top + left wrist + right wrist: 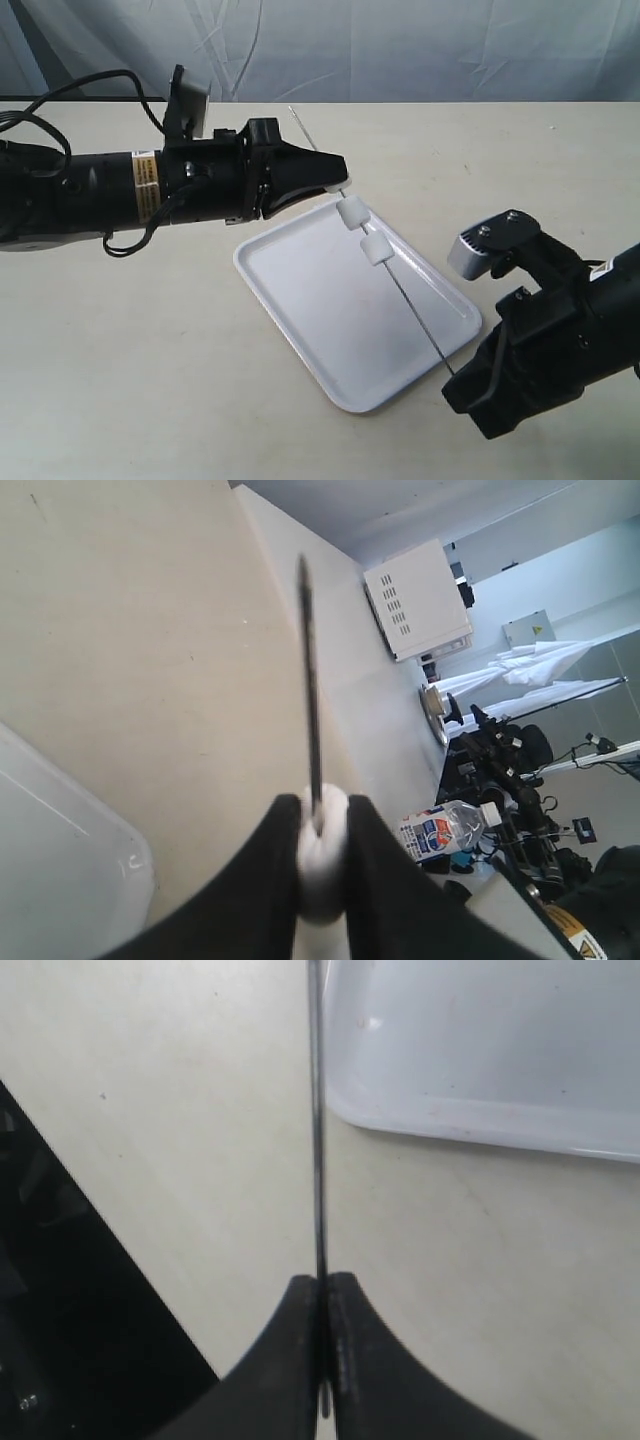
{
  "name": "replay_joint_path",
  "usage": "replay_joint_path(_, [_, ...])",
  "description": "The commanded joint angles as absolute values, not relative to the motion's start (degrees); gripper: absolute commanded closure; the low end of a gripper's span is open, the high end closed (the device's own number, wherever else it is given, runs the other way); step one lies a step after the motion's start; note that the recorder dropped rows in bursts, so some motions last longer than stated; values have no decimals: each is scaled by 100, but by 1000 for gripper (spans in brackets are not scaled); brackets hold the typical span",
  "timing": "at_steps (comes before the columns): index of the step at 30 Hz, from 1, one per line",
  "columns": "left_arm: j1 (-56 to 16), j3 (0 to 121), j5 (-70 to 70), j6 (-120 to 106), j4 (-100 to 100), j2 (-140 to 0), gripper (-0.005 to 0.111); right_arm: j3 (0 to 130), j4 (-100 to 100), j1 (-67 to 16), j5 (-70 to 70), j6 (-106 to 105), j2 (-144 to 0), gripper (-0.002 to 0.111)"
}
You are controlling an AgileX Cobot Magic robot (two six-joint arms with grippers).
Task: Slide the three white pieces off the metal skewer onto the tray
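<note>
The thin metal skewer [405,300] runs slantwise above the white tray [330,300]. My right gripper [452,378] is shut on its lower end; the rod [318,1140] leaves the closed jaws in the right wrist view. Two white pieces [352,214] [377,250] sit on the rod over the tray's far corner. My left gripper [340,172] is shut on the third white piece [322,855], higher up the rod. The skewer's bare tip [308,660] sticks out past that piece. A tray corner [60,860] shows beside the left jaws.
The tray [500,1050] lies on a beige table [150,350], whose edge borders dark floor [60,1290] in the right wrist view. Beyond the table stand a white cabinet [418,600], a plastic bottle [450,830] and camera stands. A pale curtain [400,45] hangs behind.
</note>
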State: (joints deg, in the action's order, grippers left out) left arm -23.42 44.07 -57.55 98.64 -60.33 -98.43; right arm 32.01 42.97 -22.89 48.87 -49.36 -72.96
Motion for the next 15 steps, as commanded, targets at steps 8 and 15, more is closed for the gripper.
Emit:
replay_joint_path(8, [-2352, 4418, -5648, 9606, -5406, -9869, 94, 2818, 4213, -2300, 5050, -4987, -7244, 109])
replay_joint_path(15, [-1973, 4418, -5875, 9632, -5401, -9869, 94, 2818, 4140, -2300, 5196, -4987, -7244, 109])
